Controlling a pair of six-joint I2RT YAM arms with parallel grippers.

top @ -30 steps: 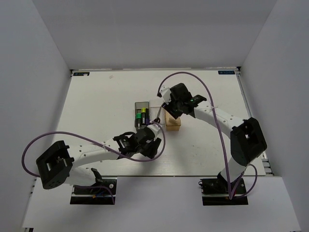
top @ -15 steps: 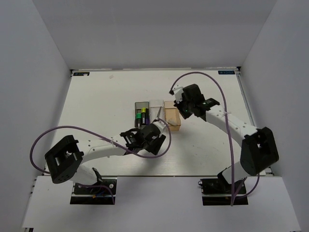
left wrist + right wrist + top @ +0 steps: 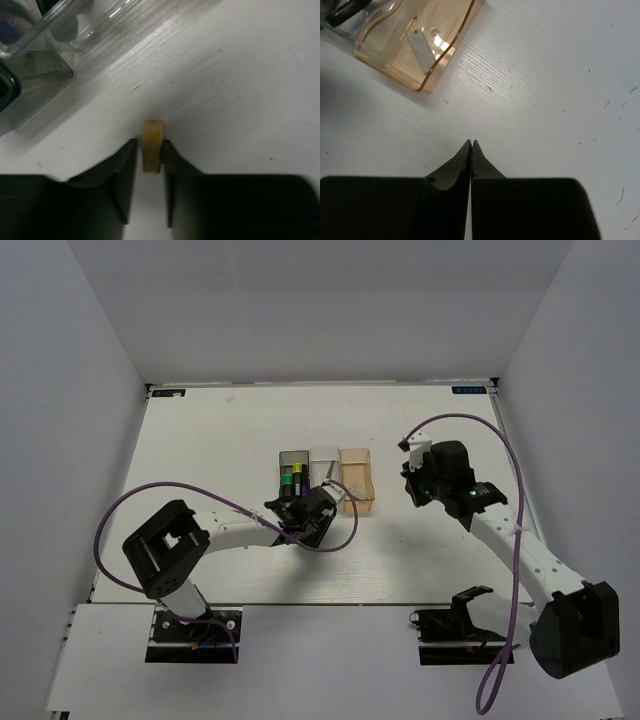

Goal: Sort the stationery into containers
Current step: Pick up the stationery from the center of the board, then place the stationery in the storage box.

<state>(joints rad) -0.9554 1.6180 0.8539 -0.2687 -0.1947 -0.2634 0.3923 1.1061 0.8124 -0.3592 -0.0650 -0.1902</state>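
Observation:
A tiny tan block [image 3: 153, 145] stands on the white table just in front of the bins. My left gripper [image 3: 149, 144] has closed on it from both sides; in the top view this gripper [image 3: 305, 512] hides the block. Three bins stand side by side: a dark grey bin [image 3: 292, 456] with yellow- and green-capped markers [image 3: 290, 480], a clear bin [image 3: 324, 456], and an orange bin [image 3: 357, 483]. A small grey block [image 3: 423, 51] lies in the orange bin [image 3: 385, 62]. My right gripper [image 3: 471, 143] is shut and empty over bare table, to the right of the orange bin.
The dark grey bin's corner [image 3: 35, 85] and the clear bin's wall [image 3: 100, 25] lie just beyond my left fingers. The right arm [image 3: 470, 500] reaches over the table's right side. Purple cables loop near both arms.
My right gripper pulled away from the orange bin toward the right and shut. My left gripper slid toward the bins and closed around the tan block.

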